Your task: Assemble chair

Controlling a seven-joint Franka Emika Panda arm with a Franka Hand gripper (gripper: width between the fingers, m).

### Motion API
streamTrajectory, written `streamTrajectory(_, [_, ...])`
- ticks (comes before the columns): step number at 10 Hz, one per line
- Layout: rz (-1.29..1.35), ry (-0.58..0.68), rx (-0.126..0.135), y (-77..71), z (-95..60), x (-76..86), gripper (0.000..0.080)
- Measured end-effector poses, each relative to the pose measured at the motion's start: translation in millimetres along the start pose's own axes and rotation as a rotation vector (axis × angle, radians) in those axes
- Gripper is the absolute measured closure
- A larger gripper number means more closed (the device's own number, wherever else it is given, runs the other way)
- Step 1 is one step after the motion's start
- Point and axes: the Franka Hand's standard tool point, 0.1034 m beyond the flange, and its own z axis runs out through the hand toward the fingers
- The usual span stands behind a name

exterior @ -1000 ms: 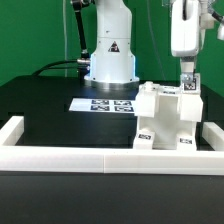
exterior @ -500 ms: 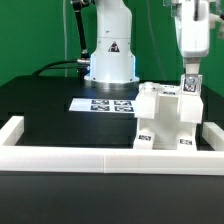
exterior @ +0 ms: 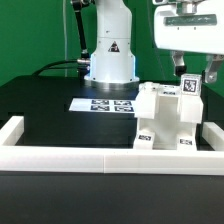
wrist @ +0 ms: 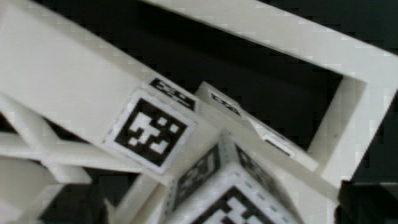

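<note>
**Change of state.** The tool [exterior: 195, 69] was down at the chair's upper corner half a second ago. It has since turned about its vertical axis, so that its broad face now meets the exterior view. Its fingers [exterior: 178, 64] stand spread, with the tagged post's top between them. The tagged post [exterior: 188, 86] stays seated on the chair [exterior: 165, 118], directly below the tool.

**Meaning for the task.** This reads as a release. The post appears to be placed, and the tool is free for the next part or for a re-grip. Whether the post is fully home cannot be told from these views.

**Location.** The chair stands on the worktop [exterior: 45, 110] beneath the tool, just inside the border rail [exterior: 100, 158]. The marker board [exterior: 105, 103] lies flat, lower than the tool and toward the exterior view's left of it.

**Materials and shapes.**
- Chair: matte white plastic made up of blocky slabs and square-edged bars. The faces are flat and the corners crisp.
- Tags [wrist: 151, 128]: square, printed in black and white, set flush on the flat faces.
- Wrist view: angled white bars cross with dark gaps between them.
- Worktop: a dull black surface with no gloss.
</note>
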Motion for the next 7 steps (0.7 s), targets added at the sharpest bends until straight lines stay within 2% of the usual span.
streamTrajectory(5, [-0.440,0.013,-0.012,-1.7,3.9,7.1,0.0151])
streamTrajectory(7, [-0.596,0.026,-0.029,-1.0,3.9,7.8,0.0151])
